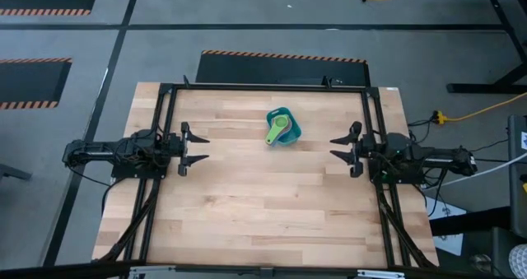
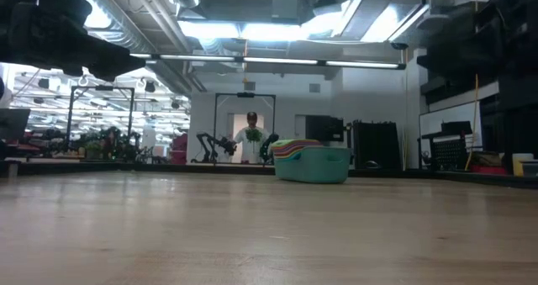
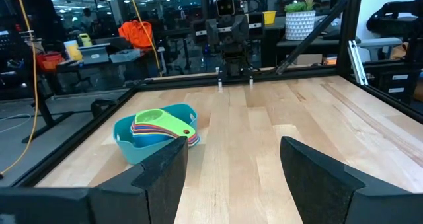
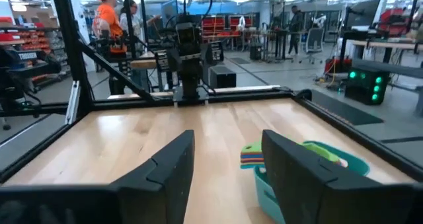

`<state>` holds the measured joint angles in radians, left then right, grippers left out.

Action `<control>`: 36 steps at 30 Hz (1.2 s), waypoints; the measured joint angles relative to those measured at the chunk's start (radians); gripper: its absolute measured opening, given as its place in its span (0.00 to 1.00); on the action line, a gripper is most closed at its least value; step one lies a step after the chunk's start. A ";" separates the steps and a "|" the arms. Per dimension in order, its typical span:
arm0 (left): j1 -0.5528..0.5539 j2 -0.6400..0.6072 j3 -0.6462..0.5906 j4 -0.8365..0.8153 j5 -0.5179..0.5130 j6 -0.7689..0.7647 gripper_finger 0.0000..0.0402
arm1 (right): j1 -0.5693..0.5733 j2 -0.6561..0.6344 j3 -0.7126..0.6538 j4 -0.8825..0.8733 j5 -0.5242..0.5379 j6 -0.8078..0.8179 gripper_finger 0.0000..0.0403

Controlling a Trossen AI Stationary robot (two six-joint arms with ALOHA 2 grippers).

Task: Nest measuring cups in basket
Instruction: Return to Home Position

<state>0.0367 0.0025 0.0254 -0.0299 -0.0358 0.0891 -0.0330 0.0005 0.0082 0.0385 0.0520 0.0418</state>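
From above, the basket (image 1: 294, 136) sits on the worktop (image 1: 247, 205) toward its far side, roughly midway between the two arms, and the measuring cups (image 1: 277, 127) lie nested inside it, green one on top, its handle poking over the rim. The left arm (image 1: 123, 151) is held well above the table at the left edge, left jaws spread open and empty; the right arm (image 1: 420, 157) mirrors it at the right edge, right jaws open too, holding nothing. Both are well apart from the basket. Down at table level, the basket stands alone far across the boards, coloured rims stacked just above its wall. Through the left wrist camera, the stack shows green over warmer colours over blue, all within the basket. From the right wrist, the handles fan out over the basket's edge. No loose cup shows anywhere on the worktop, so the nesting looks finished; whether all six are in there I can't count. All that seems left is for the arms to settle at rest.
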 joint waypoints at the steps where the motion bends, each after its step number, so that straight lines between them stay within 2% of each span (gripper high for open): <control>1: 0.000 0.000 0.000 0.000 0.000 0.000 0.58 | 0.000 0.000 0.000 0.001 0.000 -0.010 0.45; 13: 0.000 0.000 0.000 0.000 0.000 0.000 0.58 | -0.001 0.003 0.000 -0.005 0.000 -0.153 0.45; 36: 0.000 0.000 0.000 0.000 0.000 0.000 0.58 | 0.000 0.004 0.000 -0.006 0.000 -0.126 0.45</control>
<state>0.0368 0.0025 0.0254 -0.0297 -0.0360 0.0891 -0.0334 0.0040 0.0086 0.0326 0.0517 -0.0843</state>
